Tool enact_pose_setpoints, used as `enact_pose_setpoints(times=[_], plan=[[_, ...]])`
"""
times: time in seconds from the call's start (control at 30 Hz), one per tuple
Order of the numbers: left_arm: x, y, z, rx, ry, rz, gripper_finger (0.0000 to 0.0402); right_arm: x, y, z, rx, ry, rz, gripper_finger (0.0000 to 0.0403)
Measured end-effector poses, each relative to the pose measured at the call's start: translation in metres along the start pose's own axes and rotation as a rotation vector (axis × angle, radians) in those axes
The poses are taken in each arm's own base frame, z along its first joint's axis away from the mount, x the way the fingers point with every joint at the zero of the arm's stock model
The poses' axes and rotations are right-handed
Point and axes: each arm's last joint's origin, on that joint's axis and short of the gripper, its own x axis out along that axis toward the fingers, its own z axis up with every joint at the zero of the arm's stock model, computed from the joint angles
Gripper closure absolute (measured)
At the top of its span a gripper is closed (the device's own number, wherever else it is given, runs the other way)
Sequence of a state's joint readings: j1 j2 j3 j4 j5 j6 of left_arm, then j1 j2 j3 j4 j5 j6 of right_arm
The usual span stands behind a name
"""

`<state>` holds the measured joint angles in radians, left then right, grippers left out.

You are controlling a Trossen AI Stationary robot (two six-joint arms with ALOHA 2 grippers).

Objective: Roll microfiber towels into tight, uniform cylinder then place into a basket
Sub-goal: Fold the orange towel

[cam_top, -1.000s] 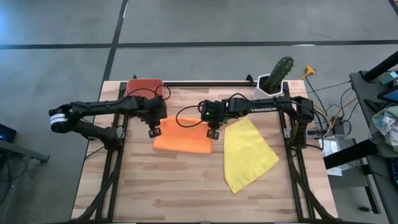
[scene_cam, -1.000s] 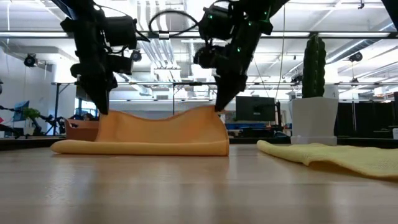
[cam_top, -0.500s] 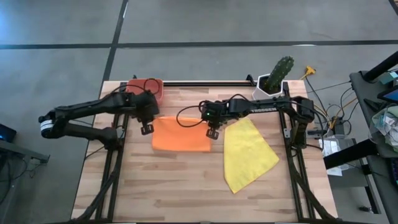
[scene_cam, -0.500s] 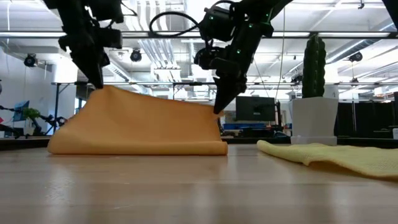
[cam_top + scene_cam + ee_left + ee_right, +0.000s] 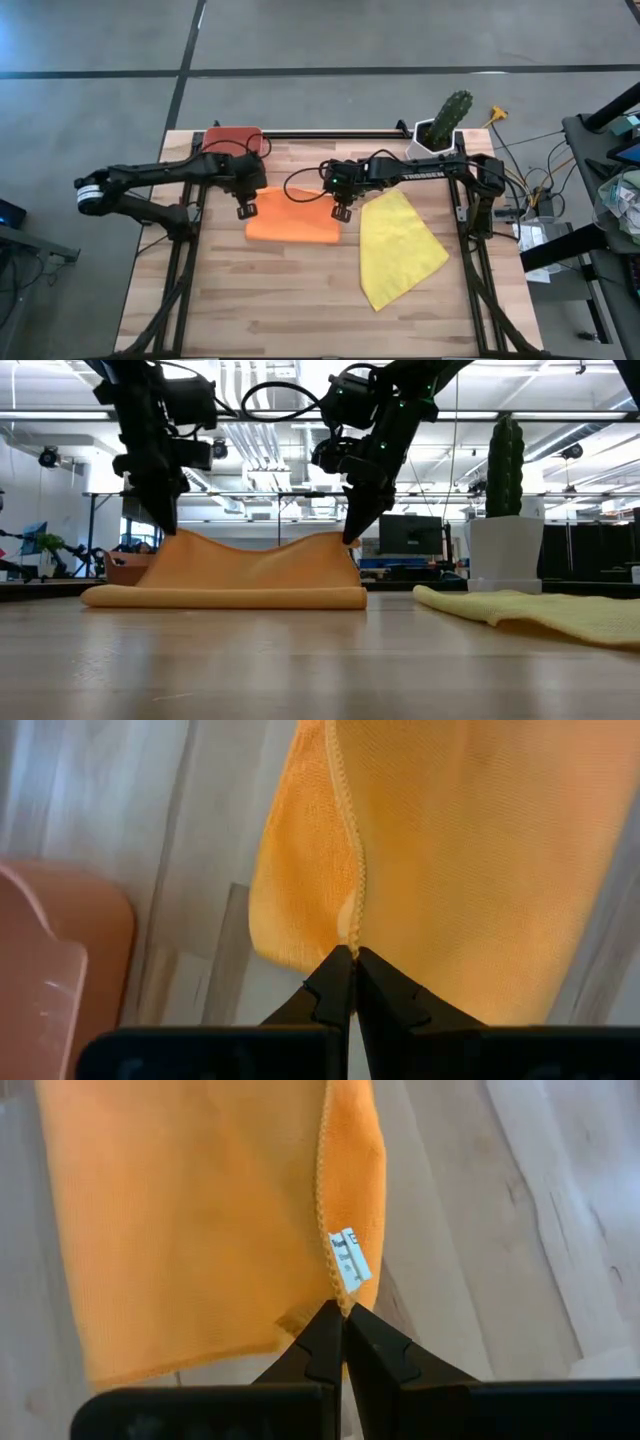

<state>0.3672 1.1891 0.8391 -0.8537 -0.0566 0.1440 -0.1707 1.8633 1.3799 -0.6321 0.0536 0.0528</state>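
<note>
While pinching adjacent corners, left gripper [image 5: 246, 211] and right gripper [image 5: 340, 213] are holding the orange towel [image 5: 295, 222] sagging between them.

Even, diffuse overhead light falls on the wooden table [image 5: 300, 290], leaving only faint, soft shadows beneath both arms in the high view. At table height, rows of ceiling lights [image 5: 560, 435] glare white behind the silhouetted arms, while the near tabletop blurs out of focus. Both wrist views show the orange towel [image 5: 460, 870] bright and slightly soft, the dark fingers [image 5: 335, 1345] in shade.
</note>
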Motion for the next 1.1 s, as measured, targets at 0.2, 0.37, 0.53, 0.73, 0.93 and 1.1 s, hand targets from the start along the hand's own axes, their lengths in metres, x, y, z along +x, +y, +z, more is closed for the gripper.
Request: enact_pose_setpoints(times=[0.2, 0.37, 0.53, 0.73, 0.93, 1.1], plan=[[0.008, 0.0, 0.002, 0.029, 0.029, -0.01, 0.0402, 0.0, 0.0, 0.001, 0.001, -0.016, 0.0, 0.0394], [0.01, 0.0, 0.002, 0.029, 0.037, -0.011, 0.0402, 0.0, 0.0, 0.002, 0.042, -0.026, 0.001, 0.0394], [0.011, -0.001, 0.001, 0.029, 0.04, -0.012, 0.0402, 0.001, 0.0, 0.002, 0.054, -0.032, 0.002, 0.0394], [0.015, -0.001, 0.001, 0.022, 0.049, -0.013, 0.0402, 0.001, 0.0, 0.002, 0.054, -0.033, 0.002, 0.0394], [0.015, -0.001, 0.0, 0.014, 0.049, -0.012, 0.0402, 0.001, 0.0, 0.002, 0.088, -0.033, 0.002, 0.0394], [0.014, -0.002, 0.0, -0.006, 0.04, -0.046, 0.0391, 0.001, 0.0, 0.003, 0.114, -0.039, 0.004, 0.039]])
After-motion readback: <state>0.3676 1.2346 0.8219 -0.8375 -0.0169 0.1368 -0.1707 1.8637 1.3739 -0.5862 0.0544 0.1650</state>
